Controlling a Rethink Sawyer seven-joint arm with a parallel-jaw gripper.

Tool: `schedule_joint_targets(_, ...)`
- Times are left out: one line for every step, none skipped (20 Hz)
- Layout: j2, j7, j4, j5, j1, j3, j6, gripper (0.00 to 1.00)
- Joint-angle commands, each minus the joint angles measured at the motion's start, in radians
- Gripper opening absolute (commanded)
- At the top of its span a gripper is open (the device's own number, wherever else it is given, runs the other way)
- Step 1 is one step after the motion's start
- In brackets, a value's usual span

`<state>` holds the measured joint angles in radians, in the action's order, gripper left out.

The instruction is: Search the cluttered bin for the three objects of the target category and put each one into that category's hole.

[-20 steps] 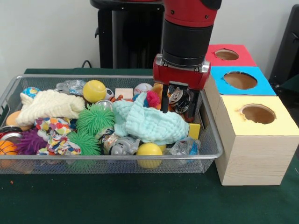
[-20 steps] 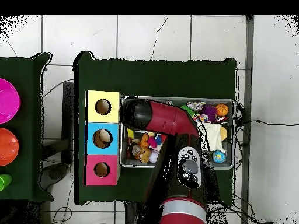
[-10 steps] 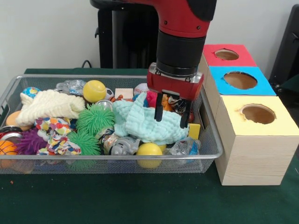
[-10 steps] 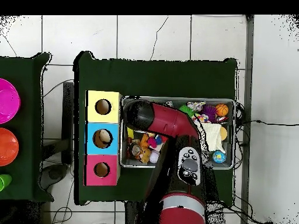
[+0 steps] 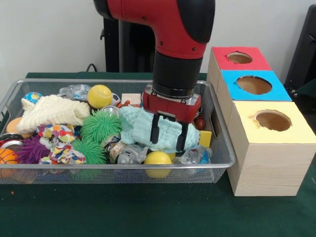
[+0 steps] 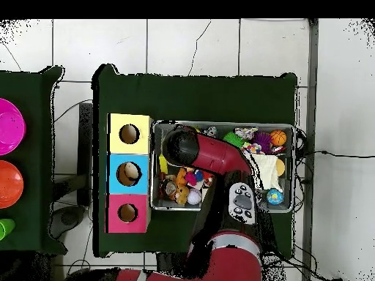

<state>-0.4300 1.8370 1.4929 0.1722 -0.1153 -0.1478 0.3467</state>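
A: Where is the gripper (image 5: 167, 135) placed in the front view?

B: It is seen at the centre of the frame, over the mint-green cloth (image 5: 158, 129) in the right half of the wire bin (image 5: 223, 159). The two dark fingers (image 5: 154, 132) are held apart, with their tips still above the cloth; nothing is seen clamped between them.

A: What room is left toward the frame's right?

B: Little. A yellow block (image 5: 205, 138) and a crumpled clear wrapper (image 5: 196, 154) are wedged between the cloth and the bin's right wall. Just beyond that wall the yellow-topped box (image 5: 269, 153) is set, with the blue-topped box (image 5: 255, 85) and red-topped box (image 5: 240, 58) lined up behind it, each with a round hole.

A: And toward the left?

B: The bin is crowded there: green spiky balls (image 5: 100, 126), a cream cloth (image 5: 53, 111), a patterned cloth (image 5: 59, 142) and a yellow ball (image 5: 99, 96). Another yellow ball (image 5: 158, 163) is pressed against the lower rim.

A: The overhead view?

B: The gripper is hidden beneath the arm (image 6: 201, 152), which is stretched across the bin's left part.
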Motion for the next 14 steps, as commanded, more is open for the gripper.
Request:
schedule_joint_targets(0.103,0.230,0.052,0.054,-0.026,0.071,-0.067,1.00)
schedule_joint_targets(0.109,0.233,0.048,0.058,-0.023,0.071,-0.071,1.00)
schedule_joint_targets(0.111,0.233,0.050,0.059,-0.023,0.073,-0.077,1.00)
schedule_joint_targets(0.117,0.237,0.043,0.065,-0.017,0.070,-0.078,1.00)
schedule_joint_targets(0.119,0.237,0.043,0.067,-0.017,0.069,-0.082,1.00)
schedule_joint_targets(0.125,0.239,0.039,0.071,-0.012,0.067,-0.083,1.00)
schedule_joint_targets(0.128,0.237,0.041,0.072,-0.014,0.070,-0.089,1.00)
schedule_joint_targets(0.133,0.240,0.040,0.075,-0.010,0.070,-0.096,1.00)
schedule_joint_targets(0.136,0.240,0.042,0.076,-0.012,0.073,-0.103,1.00)
schedule_joint_targets(0.141,0.244,0.038,0.080,-0.003,0.068,-0.104,1.00)
schedule_joint_targets(0.140,0.246,0.042,0.084,-0.001,0.067,-0.106,1.00)
schedule_joint_targets(0.141,0.252,0.037,0.091,0.011,0.060,-0.100,1.00)
schedule_joint_targets(0.138,0.258,0.041,0.096,0.019,0.054,-0.094,1.00)
schedule_joint_targets(0.135,0.264,0.044,0.103,0.028,0.048,-0.090,1.00)
